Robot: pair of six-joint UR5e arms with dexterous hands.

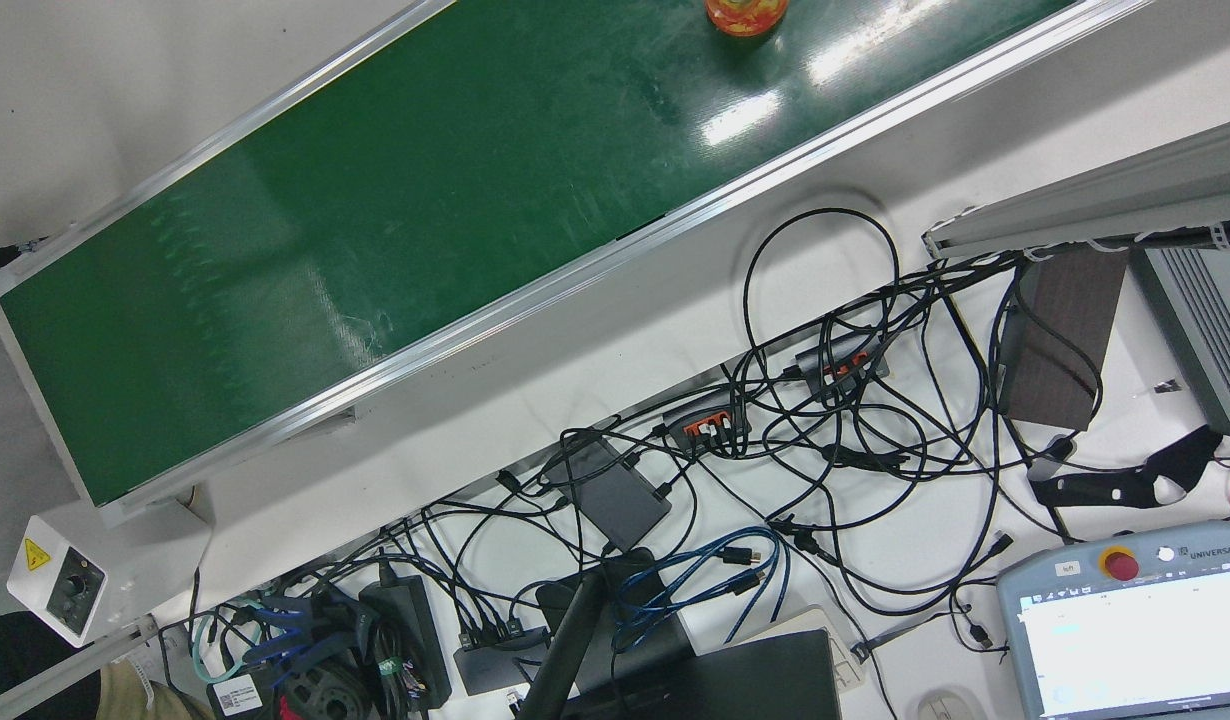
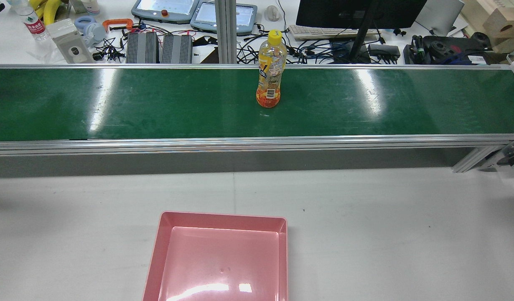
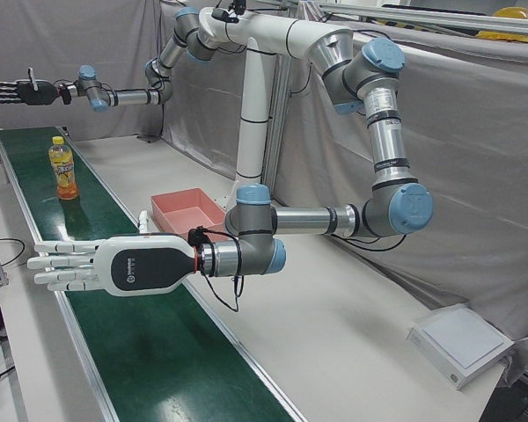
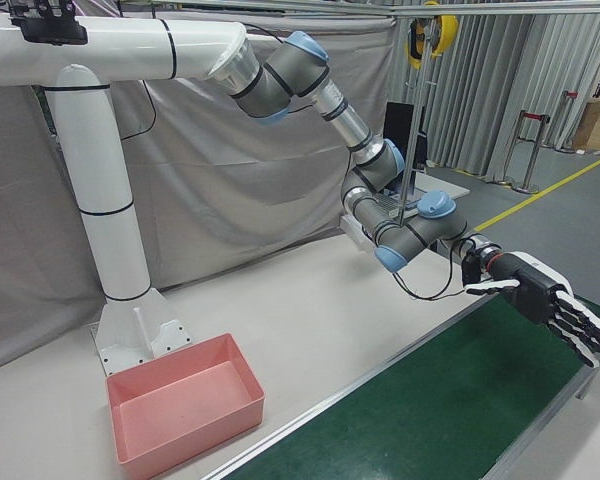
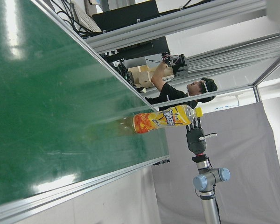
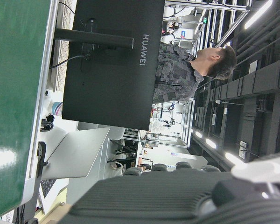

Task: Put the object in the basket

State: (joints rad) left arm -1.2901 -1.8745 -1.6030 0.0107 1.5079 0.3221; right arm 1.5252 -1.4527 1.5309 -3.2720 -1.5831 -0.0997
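An orange juice bottle point(image 2: 270, 71) with a yellow cap stands upright on the green conveyor belt point(image 2: 156, 104). It also shows in the left-front view point(image 3: 63, 169), in the left hand view point(image 5: 165, 120), and at the top edge of the front view point(image 1: 745, 12). The pink basket point(image 2: 221, 218) sits empty on the white table, in front of the belt. My left hand point(image 3: 114, 265) is open, fingers straight, over the near end of the belt and far from the bottle. My right hand point(image 4: 545, 300) is open over the other end; it also shows beyond the bottle point(image 3: 18, 90).
Behind the belt lie cables point(image 1: 835, 400), teach pendants point(image 2: 165, 10), a monitor point(image 2: 357, 12) and a keyboard. An aluminium rail point(image 2: 257, 144) edges the belt. A white pedestal point(image 4: 130, 330) stands behind the basket point(image 4: 195, 437). A white box point(image 3: 462, 343) sits on the table.
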